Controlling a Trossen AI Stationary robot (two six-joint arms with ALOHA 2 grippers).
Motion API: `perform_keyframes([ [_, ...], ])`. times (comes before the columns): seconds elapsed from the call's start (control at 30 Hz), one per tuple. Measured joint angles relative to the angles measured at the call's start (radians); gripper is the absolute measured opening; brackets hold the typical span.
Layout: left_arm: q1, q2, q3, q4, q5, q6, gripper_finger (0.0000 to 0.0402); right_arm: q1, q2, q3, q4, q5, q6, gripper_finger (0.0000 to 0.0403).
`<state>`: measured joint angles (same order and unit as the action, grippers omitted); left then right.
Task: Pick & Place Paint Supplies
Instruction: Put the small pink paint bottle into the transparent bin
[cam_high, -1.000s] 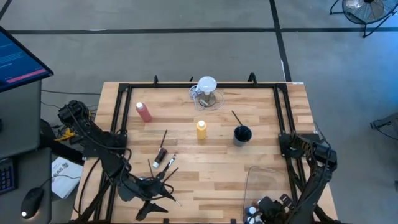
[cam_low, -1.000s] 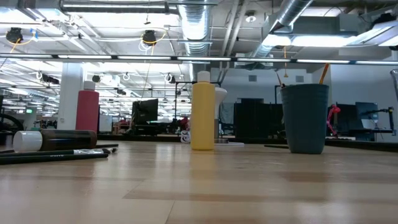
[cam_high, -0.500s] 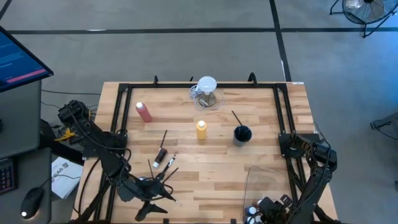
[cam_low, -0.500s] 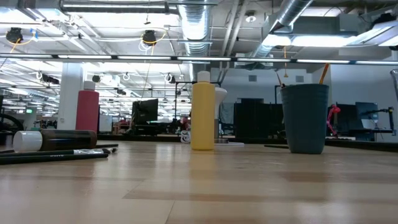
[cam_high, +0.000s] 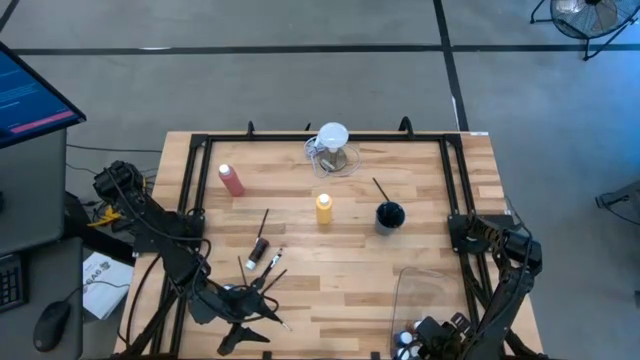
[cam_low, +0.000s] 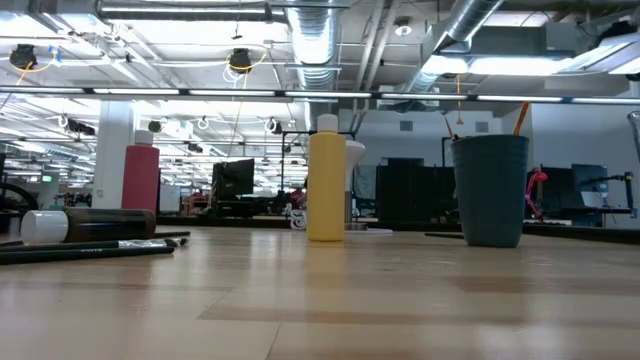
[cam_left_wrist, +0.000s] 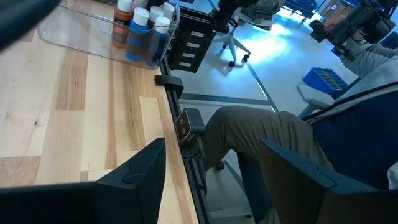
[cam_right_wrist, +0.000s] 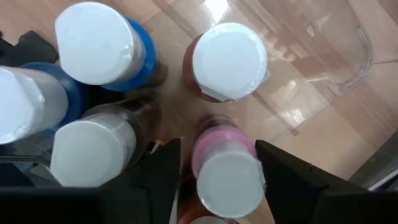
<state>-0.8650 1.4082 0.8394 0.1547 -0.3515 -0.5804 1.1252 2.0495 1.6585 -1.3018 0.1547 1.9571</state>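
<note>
The right end effector (cam_right_wrist: 217, 180) is hanging over the clear bin (cam_high: 425, 290), its fingers spread either side of a pink bottle (cam_right_wrist: 227, 171) and seemingly letting it go: the placing step. Next it will be needing a straight lift clear of the four bottles alongside. The left end effector (cam_left_wrist: 211, 168) is waiting released at the worktop (cam_high: 420, 255) edge. Remaining on the worktop are three squeeze bottles, red (cam_high: 232, 180), yellow (cam_high: 324, 208) and one lying (cam_high: 259, 250), about three brushes (cam_high: 272, 275) and one cup (cam_high: 389, 216).

Wooden table (cam_high: 420, 270), clear bin (cam_high: 332, 152), dark cup (cam_high: 389, 216), seated person (cam_left_wrist: 323, 143)
</note>
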Motion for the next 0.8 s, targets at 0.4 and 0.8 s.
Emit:
perform_keyframes([
  [0.4, 0.0, 0.0, 0.0, 0.0, 0.0, 0.0, 0.0214, 0.0, 0.0, 0.0, -0.005, 0.0, -0.004, 0.0216],
  [0.8, 0.0, 0.0, 0.0, 0.003, 0.0, 0.0, 0.0214, -0.007, -0.011, 0.005, -0.034, -0.049, -0.038, 0.0229],
])
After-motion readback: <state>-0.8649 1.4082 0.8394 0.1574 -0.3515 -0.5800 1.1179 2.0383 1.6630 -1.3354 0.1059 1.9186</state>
